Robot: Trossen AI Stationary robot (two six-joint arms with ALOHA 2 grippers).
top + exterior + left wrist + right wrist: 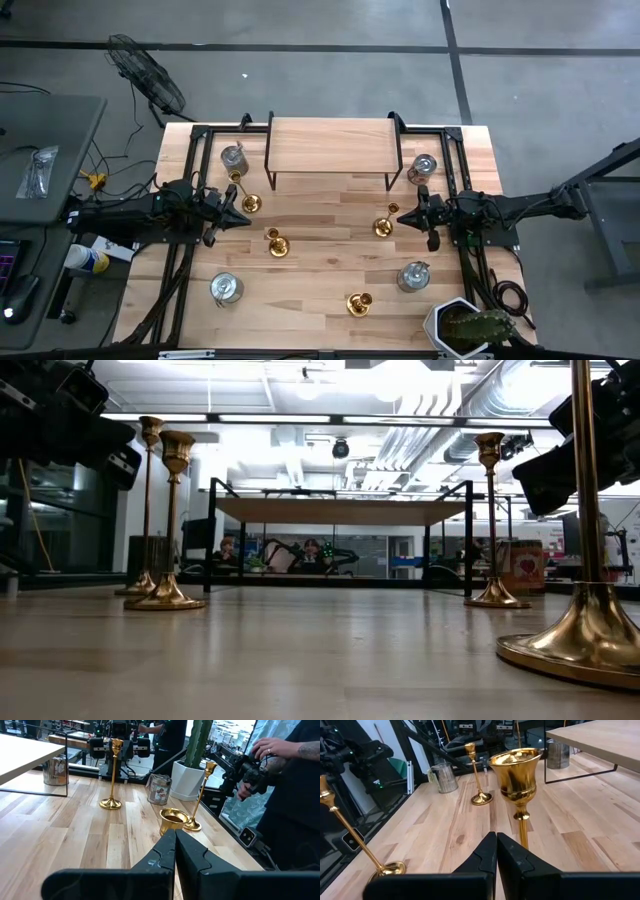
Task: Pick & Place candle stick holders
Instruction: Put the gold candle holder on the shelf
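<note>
Several gold candle stick holders stand upright on their round bases on the wooden table (320, 270). One (246, 201) is beside my left gripper (242, 218), and another (277, 242) shows its cup (173, 819) just beyond that gripper's shut fingertips (175, 833). A third (384, 223) rises with its cup (516, 770) close in front of my right gripper (496, 836), which is also shut (399, 216). One more (358, 303) stands toward the near edge. Both grippers hang level above the table and hold nothing.
Silver lidded jars (233, 157) (423, 165) (226, 288) (414, 275) stand near the corners. A low wooden shelf on a black frame (333, 148) spans the far middle. A potted cactus (470, 326) sits at the near right corner. A person (280, 765) with a device stands beyond the table.
</note>
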